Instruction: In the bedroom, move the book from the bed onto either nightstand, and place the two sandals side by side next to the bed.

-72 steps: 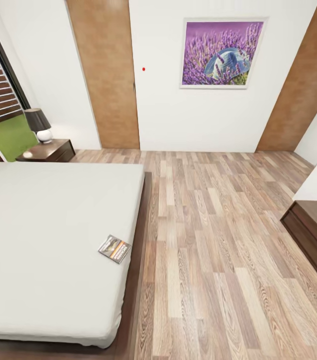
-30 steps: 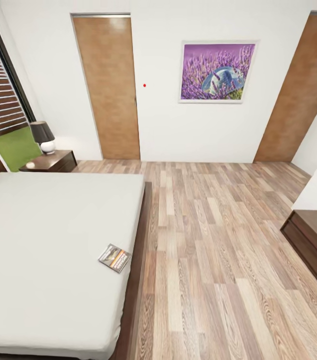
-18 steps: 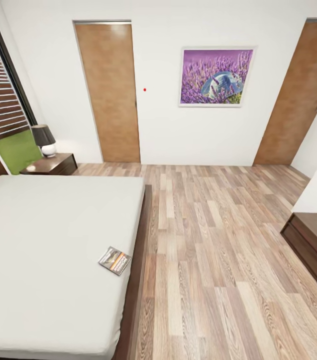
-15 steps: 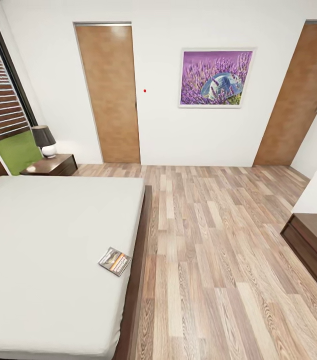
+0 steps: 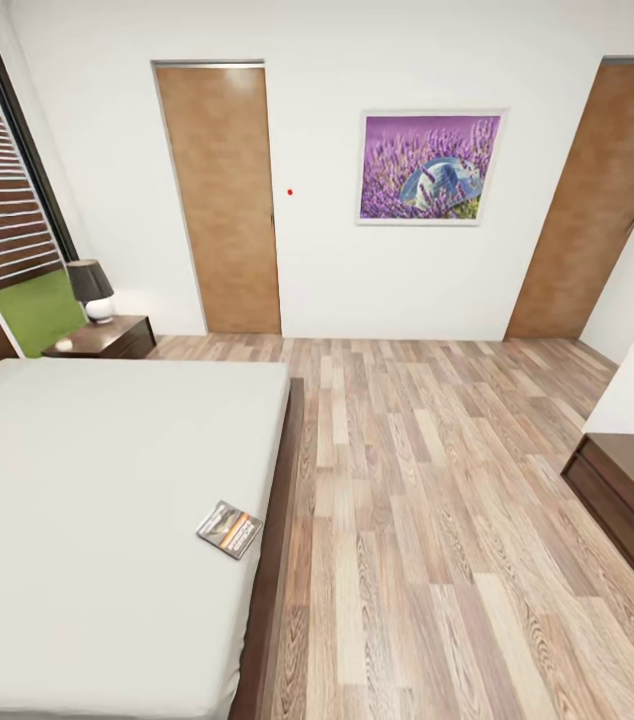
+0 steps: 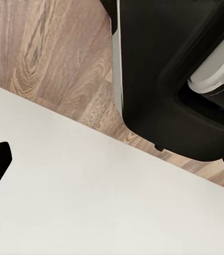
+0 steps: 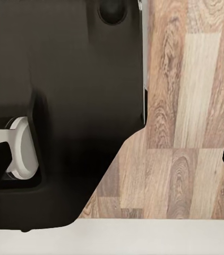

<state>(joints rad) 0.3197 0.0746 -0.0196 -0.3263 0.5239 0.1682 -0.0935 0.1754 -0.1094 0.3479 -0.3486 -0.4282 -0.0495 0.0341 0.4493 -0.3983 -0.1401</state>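
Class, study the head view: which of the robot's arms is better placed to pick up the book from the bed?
Probably the left: the book lies near the bed's right edge, left of the view's centre, so on the left arm's side.

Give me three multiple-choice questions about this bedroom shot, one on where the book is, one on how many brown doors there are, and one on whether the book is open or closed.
1. Where is the book?
A. on the bed near its floor-side edge
B. on the nightstand
C. on the floor

2. How many brown doors show on the far wall?
A. one
B. two
C. three

3. What state is the book in?
A. standing upright
B. lying open, pages up
C. lying flat and closed

Answers:
1 A: it lies on the white mattress of the bed, close to the frame by the floor, far from the nightstand.
2 B: one door left of the lavender picture, another right of it.
3 C: only its cover faces up.
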